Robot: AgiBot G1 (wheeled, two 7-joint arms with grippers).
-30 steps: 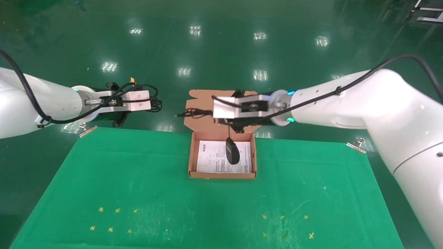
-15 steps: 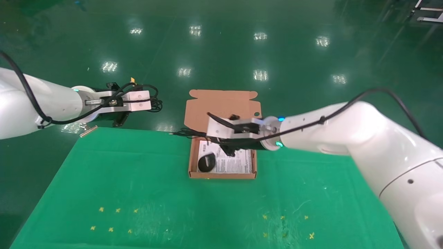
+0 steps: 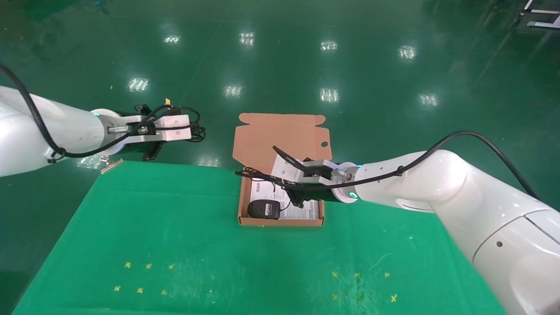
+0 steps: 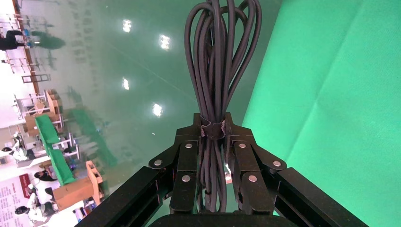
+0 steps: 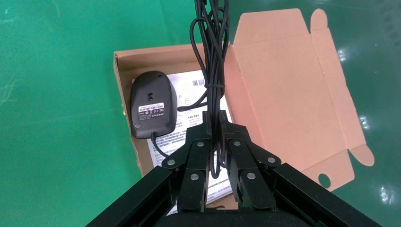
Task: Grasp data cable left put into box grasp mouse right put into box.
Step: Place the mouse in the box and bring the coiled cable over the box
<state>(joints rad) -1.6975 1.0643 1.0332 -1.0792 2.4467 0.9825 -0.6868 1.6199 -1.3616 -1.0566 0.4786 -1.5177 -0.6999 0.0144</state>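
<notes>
The salmon-orange box [image 3: 280,222] stands open at the far middle of the table, its lid [image 3: 280,135] leaning back. The black mouse [image 3: 264,208] lies underside up in the box's front left corner, also seen in the right wrist view [image 5: 153,104]. My right gripper [image 3: 286,186] hangs low over the box, shut on the mouse's bundled cord [image 5: 213,56]. My left gripper [image 3: 189,129] is held up beyond the table's far left edge, shut on the data cable [image 4: 220,56], a tied black bundle sticking out past the fingers.
A printed paper sheet [image 3: 302,212] lines the box floor. The green cloth table [image 3: 175,245] has a metal clip [image 3: 111,165] at its far left corner and small yellow marks [image 3: 144,275] near the front. Shiny green floor lies beyond.
My right gripper came down from above the lid to just over the box. The mouse swung left and now lies in the box's front left corner. The left arm stayed still.
</notes>
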